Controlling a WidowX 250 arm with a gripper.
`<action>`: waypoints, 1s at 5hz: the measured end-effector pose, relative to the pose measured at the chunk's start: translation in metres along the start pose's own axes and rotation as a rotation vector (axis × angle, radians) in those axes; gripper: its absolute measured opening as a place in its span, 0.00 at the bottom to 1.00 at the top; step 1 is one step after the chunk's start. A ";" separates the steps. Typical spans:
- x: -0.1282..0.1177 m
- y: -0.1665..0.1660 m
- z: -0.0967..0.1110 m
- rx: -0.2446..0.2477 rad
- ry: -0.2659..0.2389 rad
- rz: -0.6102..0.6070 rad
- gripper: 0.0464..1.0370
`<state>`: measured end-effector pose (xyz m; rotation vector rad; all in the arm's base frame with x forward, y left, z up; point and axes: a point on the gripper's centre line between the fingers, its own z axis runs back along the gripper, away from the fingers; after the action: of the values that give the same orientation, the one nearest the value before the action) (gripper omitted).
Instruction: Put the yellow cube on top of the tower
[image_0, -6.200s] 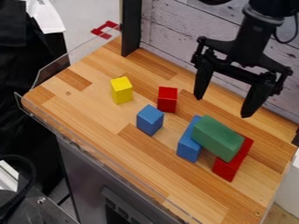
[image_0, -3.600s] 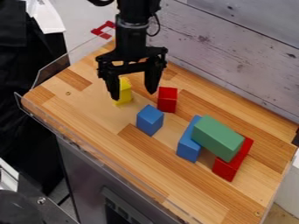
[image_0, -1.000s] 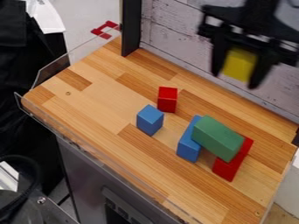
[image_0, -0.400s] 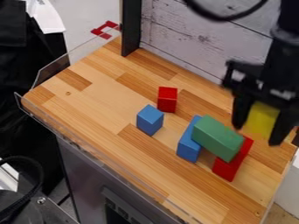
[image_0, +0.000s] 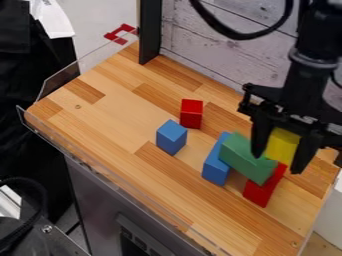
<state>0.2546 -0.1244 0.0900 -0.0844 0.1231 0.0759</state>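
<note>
The black gripper (image_0: 277, 162) hangs at the right of the scene, its jaws closed on the yellow cube (image_0: 282, 145) by the right end of the green block (image_0: 240, 155); whether cube and block touch is unclear. The green block lies across a long blue block (image_0: 215, 169) on the left and a long red block (image_0: 260, 193) on the right. Farther left on the wooden table (image_0: 100, 135) stand a blue cube (image_0: 171, 138) and, just beyond it, a red block (image_0: 191, 115). A whitewashed plank wall (image_0: 207, 47) rises behind.
</note>
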 end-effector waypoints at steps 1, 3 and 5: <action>0.001 0.006 0.000 0.031 -0.004 0.005 0.54; 0.002 0.019 -0.009 0.089 0.046 0.004 0.54; 0.004 0.030 -0.020 0.068 0.053 0.044 0.54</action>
<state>0.2542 -0.0964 0.0676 -0.0156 0.1807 0.1129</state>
